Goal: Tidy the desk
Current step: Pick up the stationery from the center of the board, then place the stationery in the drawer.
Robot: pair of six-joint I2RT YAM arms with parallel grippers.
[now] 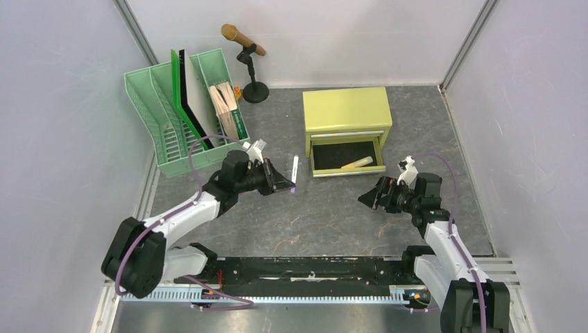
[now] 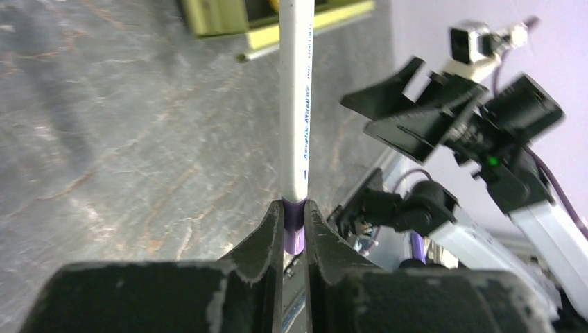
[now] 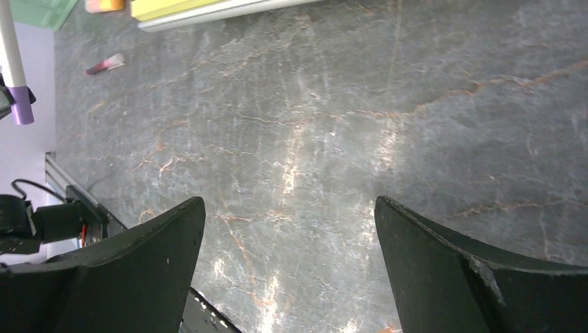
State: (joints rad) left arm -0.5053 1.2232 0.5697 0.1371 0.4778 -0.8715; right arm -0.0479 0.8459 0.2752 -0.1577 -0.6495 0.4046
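The desk (image 1: 333, 222) is a dark grey, veined tabletop. My left gripper (image 1: 288, 186) hovers over its middle, shut on the purple end of a white marker (image 1: 295, 168) that sticks out towards the cabinet. In the left wrist view the fingertips (image 2: 274, 229) pinch the purple cap and the white marker barrel (image 2: 297, 104) runs straight ahead. My right gripper (image 1: 366, 198) hangs open to the right, facing the left one, with only bare desk (image 3: 291, 139) between its wide fingers (image 3: 159, 243). The marker's purple tip (image 3: 21, 104) shows at that view's left edge.
A yellow-green cabinet (image 1: 347, 111) stands at the back, its lower drawer (image 1: 347, 158) open with a pale yellow pen (image 1: 357, 164) inside. A green file rack (image 1: 173, 125) sits at back left, and a microphone on a stand (image 1: 246, 52) is to the right of it. A small pink stick (image 3: 105, 64) lies on the desk.
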